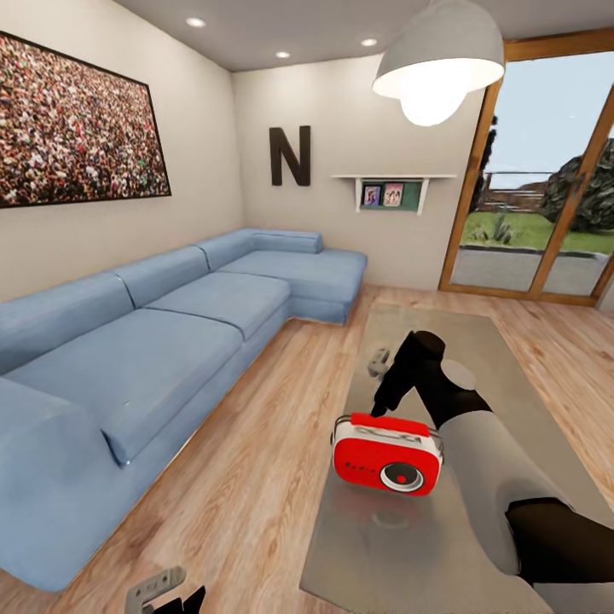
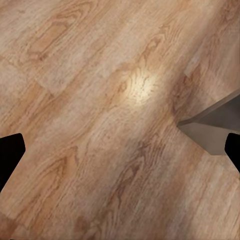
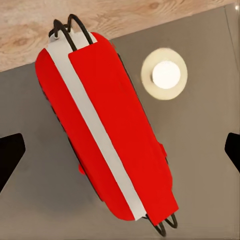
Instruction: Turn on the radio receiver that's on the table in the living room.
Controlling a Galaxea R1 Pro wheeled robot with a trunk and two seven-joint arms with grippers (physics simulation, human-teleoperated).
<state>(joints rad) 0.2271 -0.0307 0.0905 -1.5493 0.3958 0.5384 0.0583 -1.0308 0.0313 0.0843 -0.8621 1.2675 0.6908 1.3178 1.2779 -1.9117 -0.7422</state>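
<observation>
The red radio receiver (image 1: 388, 454) stands upright near the front left of the low glossy table (image 1: 477, 341), its round dark dial facing me. My right gripper (image 1: 381, 384) hangs just above and behind its handle. The right wrist view looks straight down on the radio's red top and white trim (image 3: 105, 125); the black fingertips (image 3: 10, 155) sit wide apart on either side, open and apart from it. My left gripper (image 1: 162, 593) is low at the left over the wood floor, open and empty.
A long blue L-shaped sofa (image 1: 153, 341) runs along the left wall, with a strip of plank floor (image 1: 273, 443) between it and the table. The table's corner (image 2: 215, 125) shows in the left wrist view. A white pendant lamp (image 1: 435, 60) hangs overhead. Glass doors (image 1: 546, 213) stand at the right.
</observation>
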